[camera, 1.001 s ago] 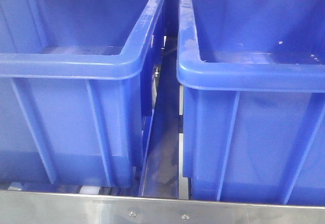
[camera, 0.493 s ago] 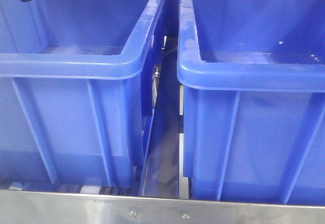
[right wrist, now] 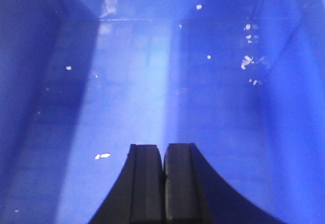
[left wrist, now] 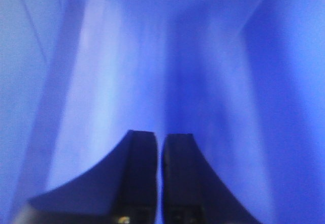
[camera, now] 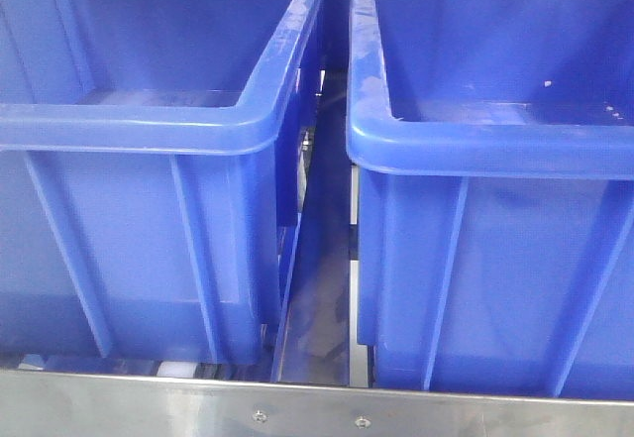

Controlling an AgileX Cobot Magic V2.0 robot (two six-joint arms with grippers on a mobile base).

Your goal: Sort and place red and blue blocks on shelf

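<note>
The exterior front-facing view is filled by two large blue bins: the left bin (camera: 149, 120) and the right bin (camera: 495, 140) stand side by side on the shelf (camera: 317, 412), a narrow gap between them. A dark object at the top left corner half a second ago is gone now. In the wrist views, the left gripper (left wrist: 158, 142) and right gripper (right wrist: 162, 150) each have jaws pressed together on nothing, facing blue plastic. No red or blue block shows in any view.
</note>
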